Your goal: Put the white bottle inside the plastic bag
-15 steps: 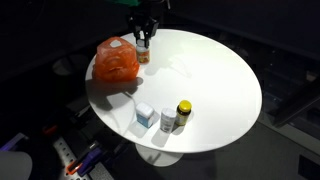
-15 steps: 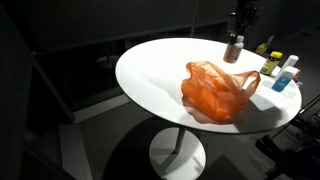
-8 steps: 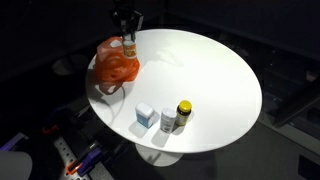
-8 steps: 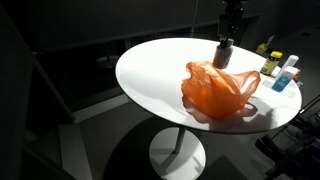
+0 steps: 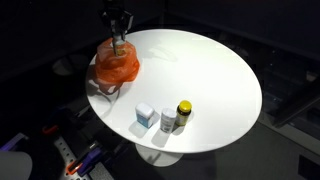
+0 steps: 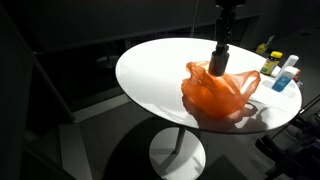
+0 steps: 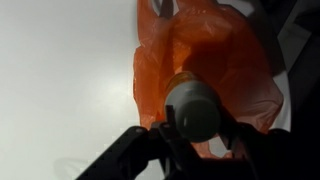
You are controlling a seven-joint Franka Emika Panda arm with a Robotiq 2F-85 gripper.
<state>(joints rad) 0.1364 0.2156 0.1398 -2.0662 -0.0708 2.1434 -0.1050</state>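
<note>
One white-capped amber bottle [image 7: 196, 108] | clamped in gripper [image 7: 197, 128] above plastic bag [image 7: 238, 55] | risk: limp bag mouth, bottle may drop outside

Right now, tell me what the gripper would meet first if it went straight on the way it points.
The gripper points straight down, shut on the bottle. Going on, the bottle's base would meet the orange plastic bag first, though depth is unclear; the table lies under it.
</note>
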